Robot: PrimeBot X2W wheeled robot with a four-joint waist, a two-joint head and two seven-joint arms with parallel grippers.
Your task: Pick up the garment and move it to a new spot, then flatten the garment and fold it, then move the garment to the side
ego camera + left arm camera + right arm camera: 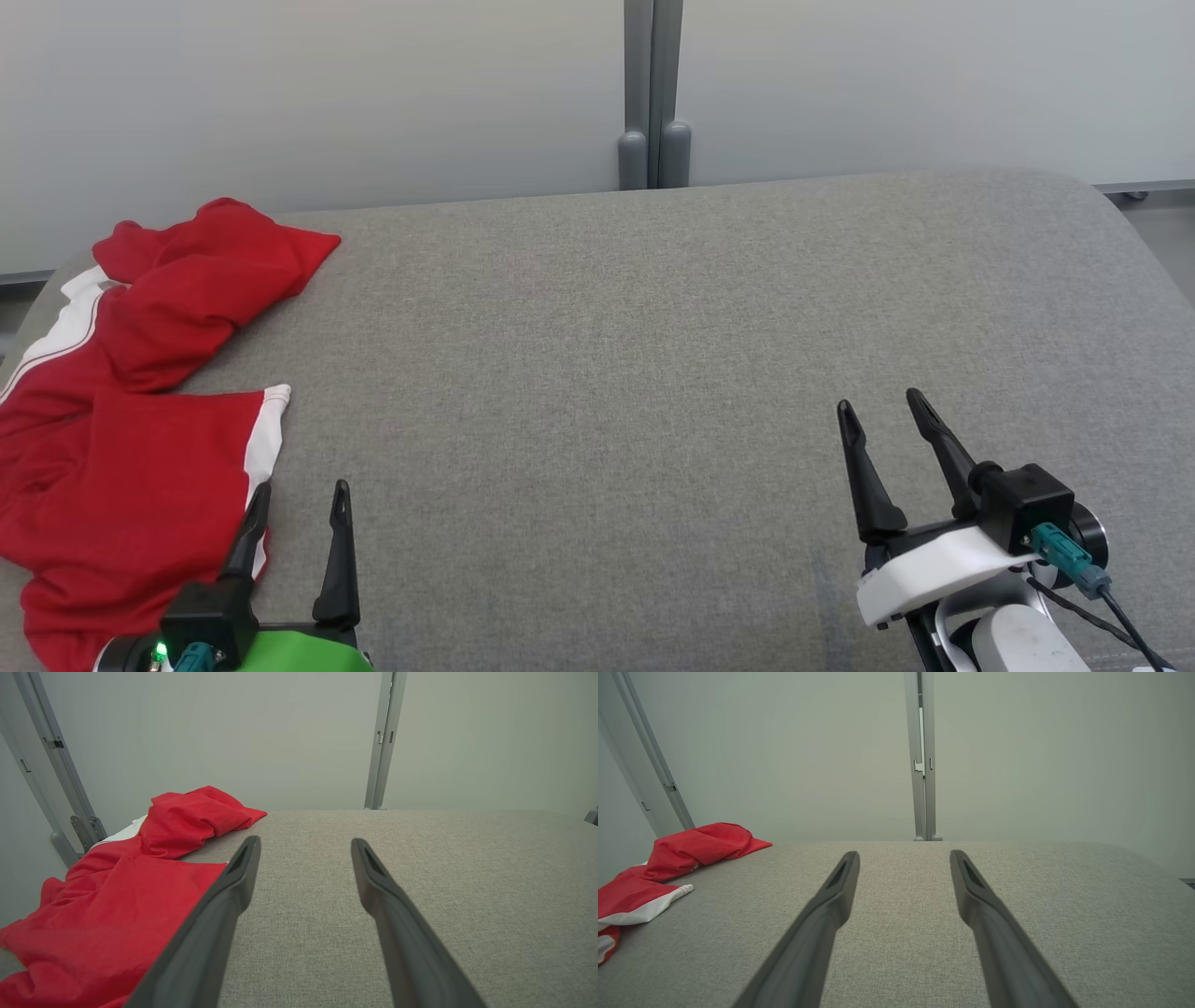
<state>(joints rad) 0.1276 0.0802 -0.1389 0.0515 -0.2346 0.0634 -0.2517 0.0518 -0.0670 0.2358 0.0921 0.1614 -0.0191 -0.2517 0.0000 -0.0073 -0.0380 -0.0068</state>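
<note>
Quick count: one crumpled red garment with white trim [140,392], one grey fabric-covered surface [607,373], two grippers (left gripper [301,489], right gripper [878,402]), four long dark fingers [865,476] total, two grey upright metal posts [638,93] at the back

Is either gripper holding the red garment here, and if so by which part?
Nothing is held. The left gripper and right gripper both have open, empty jaws; the red garment lies crumpled on the grey cushion, at the robot's left.

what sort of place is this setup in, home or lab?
Likely a lab test cell, not a home: pale partition panels joined by a grey metal post, a grey fabric-covered surface, one crumpled red-and-white garment on its left.
</note>
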